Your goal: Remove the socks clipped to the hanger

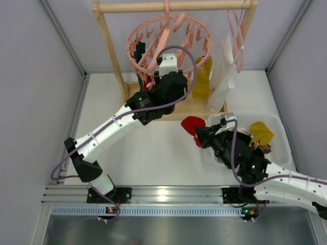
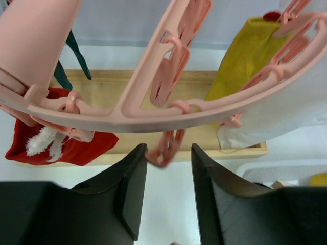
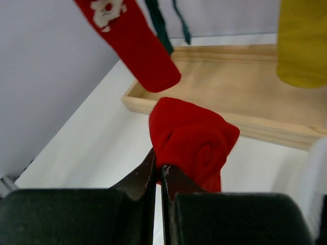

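Black fingers (image 2: 127, 194) of the left end effector (image 2: 168, 153) fill the bottom of its wrist view, standing apart with one dangling pink clip peg (image 2: 166, 148) between them; the peg lies close against the left finger, with a gap on the other side. Just above curves the hanger (image 2: 153, 115), a round pink plastic hoop with crossbars and many small pegs, hung by its hook from a wooden rack (image 1: 110, 46) at the back of the desk (image 1: 153, 153).

Three socks hang limp from the hoop:
- a hanging red sock (image 2: 66, 148) with a fluffy white mark, on the left
- a teal sock (image 2: 64, 76), dark and narrow, behind it
- a yellow sock (image 2: 245, 61), mustard-coloured, on the right, beside a white cloth (image 2: 286, 112)

A plain thin pink hanger (image 1: 236, 41) carries that cloth.

On the right wrist camera, the right end effector (image 3: 158, 171) has its jaws together, pinching a bunched red sock (image 3: 196, 143), crumpled into a soft roll in front of the rack's wooden base (image 3: 230, 87). From above, this sock is held off the desk near the left edge of a white bin (image 1: 283, 153), which holds yellow fabric (image 1: 260, 133)
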`<action>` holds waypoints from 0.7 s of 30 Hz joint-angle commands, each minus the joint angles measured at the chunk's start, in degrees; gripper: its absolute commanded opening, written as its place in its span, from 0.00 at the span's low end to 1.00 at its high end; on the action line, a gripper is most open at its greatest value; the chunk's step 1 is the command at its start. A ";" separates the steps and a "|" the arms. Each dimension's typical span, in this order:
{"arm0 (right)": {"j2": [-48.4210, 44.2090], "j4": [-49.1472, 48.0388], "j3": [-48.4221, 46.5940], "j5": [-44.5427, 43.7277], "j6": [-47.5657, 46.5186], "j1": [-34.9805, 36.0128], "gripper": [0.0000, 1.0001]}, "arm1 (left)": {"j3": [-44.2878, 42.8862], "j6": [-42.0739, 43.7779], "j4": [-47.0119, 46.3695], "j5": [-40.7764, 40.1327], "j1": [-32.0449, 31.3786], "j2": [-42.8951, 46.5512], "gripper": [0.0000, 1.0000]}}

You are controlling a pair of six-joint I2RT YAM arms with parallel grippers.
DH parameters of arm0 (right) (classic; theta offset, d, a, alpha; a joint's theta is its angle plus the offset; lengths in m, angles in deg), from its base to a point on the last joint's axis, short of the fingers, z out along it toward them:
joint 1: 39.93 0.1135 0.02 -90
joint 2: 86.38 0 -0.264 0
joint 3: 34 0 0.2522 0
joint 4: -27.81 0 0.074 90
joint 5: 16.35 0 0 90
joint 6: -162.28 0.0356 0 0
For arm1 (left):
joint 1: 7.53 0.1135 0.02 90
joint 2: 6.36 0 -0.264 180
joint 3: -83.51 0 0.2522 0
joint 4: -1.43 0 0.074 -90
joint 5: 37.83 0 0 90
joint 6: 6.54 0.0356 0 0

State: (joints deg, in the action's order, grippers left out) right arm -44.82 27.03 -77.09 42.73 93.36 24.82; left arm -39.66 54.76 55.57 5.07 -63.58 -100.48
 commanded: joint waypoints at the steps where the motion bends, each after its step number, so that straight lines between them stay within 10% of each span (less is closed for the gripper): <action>1: -4.81 22.59 -6.09 -12.65 3.35 1.08 0.00 | 1.56 -1.43 -1.01 4.01 -0.11 4.74 0.55; 9: -3.77 49.61 -19.36 -17.61 5.73 -11.99 0.00 | 12.87 -3.72 -1.18 9.29 -0.20 14.48 0.98; 17: -1.49 42.86 -12.35 1.51 4.32 -41.94 0.00 | 26.42 -3.37 -0.74 10.00 -0.37 27.49 0.98; 20: 2.90 40.22 -10.93 6.73 3.62 -48.47 0.17 | 30.90 -2.32 -0.57 8.69 -0.29 32.59 0.98; 21: 3.35 39.60 -10.85 7.09 3.44 -48.93 0.41 | 31.96 -1.97 -0.48 8.60 -0.37 34.69 0.98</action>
State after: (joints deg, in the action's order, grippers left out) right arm -43.99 69.84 -88.56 41.55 97.93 -20.73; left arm -10.59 51.70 56.07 14.36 -63.78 -70.04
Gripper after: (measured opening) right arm 0.308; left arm 0.984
